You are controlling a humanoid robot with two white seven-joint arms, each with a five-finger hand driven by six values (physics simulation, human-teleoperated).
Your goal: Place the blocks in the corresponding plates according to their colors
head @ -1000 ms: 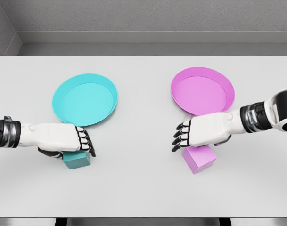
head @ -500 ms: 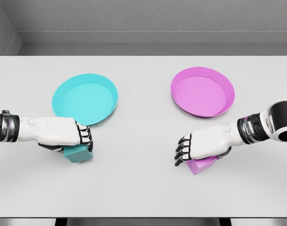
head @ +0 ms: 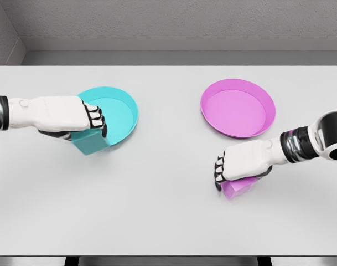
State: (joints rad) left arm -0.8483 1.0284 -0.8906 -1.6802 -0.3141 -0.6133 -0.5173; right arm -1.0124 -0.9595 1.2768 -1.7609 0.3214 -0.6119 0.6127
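My left hand (head: 82, 124) is shut on the teal block (head: 89, 142) and holds it lifted at the near left rim of the cyan plate (head: 119, 105). The block hangs below the palm, partly hidden by the fingers. On the right, my right hand (head: 228, 172) lies curled over the pink block (head: 238, 187), which rests on the table well in front of the pink plate (head: 237, 108). Only the block's lower front shows under the palm.
The white table (head: 162, 205) runs to a near edge at the bottom of the view. A grey wall stands behind the far edge. Both plates hold nothing.
The left hand closed on the teal block, raised it and carried it back toward the cyan plate. The right hand came down onto the pink block and its fingers curled around it.
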